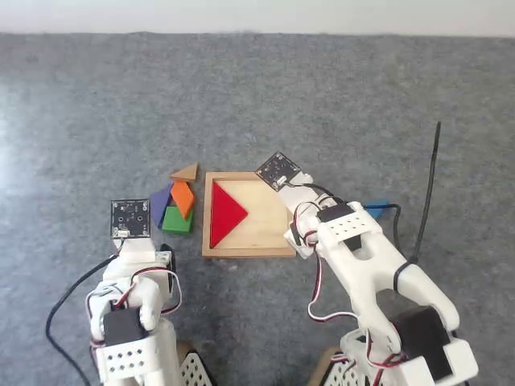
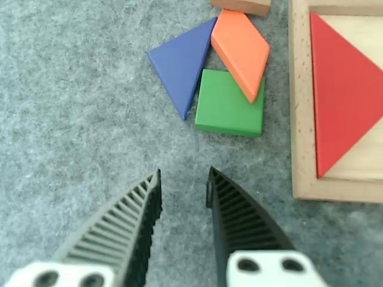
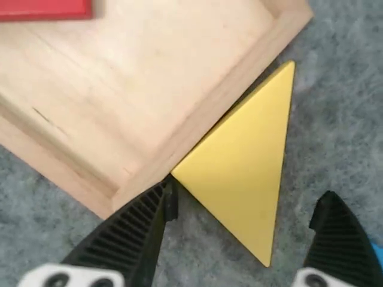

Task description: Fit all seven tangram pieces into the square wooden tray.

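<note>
Against the outer rim of the tray (image 3: 227,89), the yellow triangle (image 3: 248,161) lies on the bench between the released right jaws; left jaws also released. Step in hand: grasping it. Next move calls for closing, clearing the rim, seating beside the red triangle (image 1: 225,213).

Inside tray (image 1: 265,241), left half: red triangle (image 1: 225,213). Outside, against tray's right wall: yellow triangle (image 3: 245,179). Left of tray: blue triangle (image 2: 179,66), orange parallelogram (image 2: 242,51), green square (image 2: 227,110), tan triangle (image 1: 186,172).

A grey felt-like table surface (image 1: 322,96) meets a pale wall (image 1: 257,14) at its far edge.
</note>
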`<state>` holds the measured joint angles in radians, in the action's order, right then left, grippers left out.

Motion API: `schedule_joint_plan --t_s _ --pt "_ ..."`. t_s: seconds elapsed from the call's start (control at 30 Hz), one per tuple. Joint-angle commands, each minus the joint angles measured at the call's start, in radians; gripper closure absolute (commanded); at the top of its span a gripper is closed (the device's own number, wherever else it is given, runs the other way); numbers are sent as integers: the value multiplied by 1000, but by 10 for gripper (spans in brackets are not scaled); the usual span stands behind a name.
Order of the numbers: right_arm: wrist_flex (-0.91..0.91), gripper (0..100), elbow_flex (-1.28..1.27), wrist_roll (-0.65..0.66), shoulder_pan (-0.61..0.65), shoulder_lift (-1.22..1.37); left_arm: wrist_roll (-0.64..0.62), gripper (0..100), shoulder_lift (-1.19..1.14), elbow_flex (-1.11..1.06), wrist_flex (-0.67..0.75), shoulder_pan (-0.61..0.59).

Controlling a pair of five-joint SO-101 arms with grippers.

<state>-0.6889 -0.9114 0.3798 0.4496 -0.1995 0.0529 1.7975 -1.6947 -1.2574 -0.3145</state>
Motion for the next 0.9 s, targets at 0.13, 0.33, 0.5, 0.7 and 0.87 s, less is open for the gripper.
schedule_joint_plan --t_s 0.13,0.33,0.5,0.7,0.87 --pt "47 636 58 -71 28 -5 3 878 21 12 -5 -5" --pt "45 637 91 -212 68 -5 3 878 21 12 -5 -5" --pt "48 637 91 -218 74 -4 3 878 21 12 -5 -5" --pt "81 637 92 -215 73 61 3 878 21 12 -5 -5" --pt "27 637 169 -215 58 134 3 878 21 12 -5 -5"
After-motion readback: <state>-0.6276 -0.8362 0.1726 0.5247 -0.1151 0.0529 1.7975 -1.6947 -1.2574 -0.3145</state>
